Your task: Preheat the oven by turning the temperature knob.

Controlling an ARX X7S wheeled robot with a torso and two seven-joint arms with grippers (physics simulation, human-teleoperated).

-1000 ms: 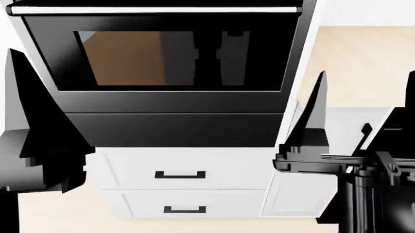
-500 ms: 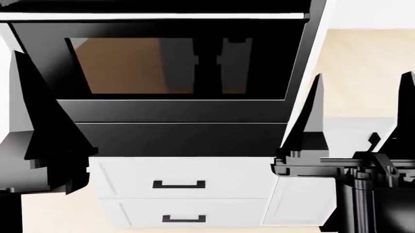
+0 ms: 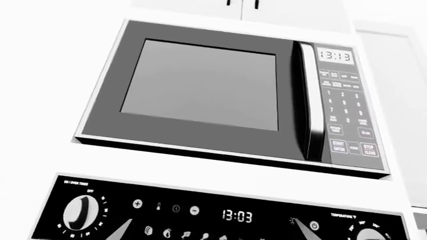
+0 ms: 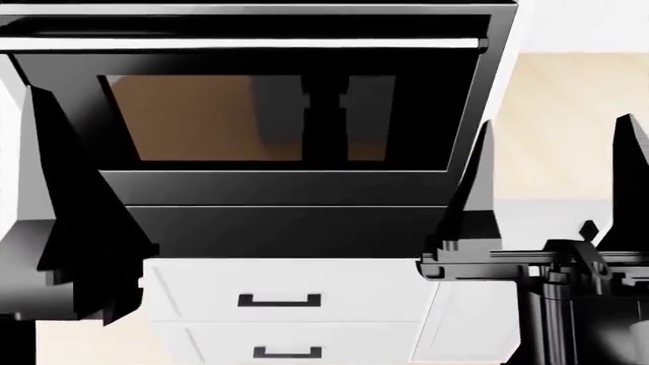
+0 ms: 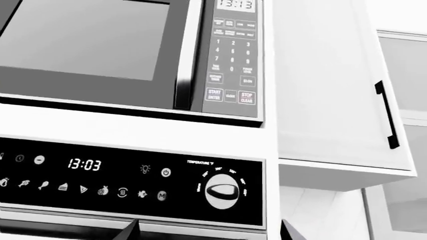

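White cabinetry (image 4: 284,300) frames the oven (image 4: 284,122) ahead of me, its temperature knob (image 5: 222,191) at the control panel's (image 5: 127,175) right end under the microwave (image 3: 227,95). Both my end effectors, left (image 4: 61,251) and right (image 4: 552,190), stand with fingers spread, holding nothing.

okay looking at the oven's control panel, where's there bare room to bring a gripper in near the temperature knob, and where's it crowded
Bare room: the white cabinet face right of the control panel, and the plain white strip between the microwave and that panel. Crowded: left of the temperature knob, where the power button, icon row and clock sit close together, and degree marks ring the knob itself.
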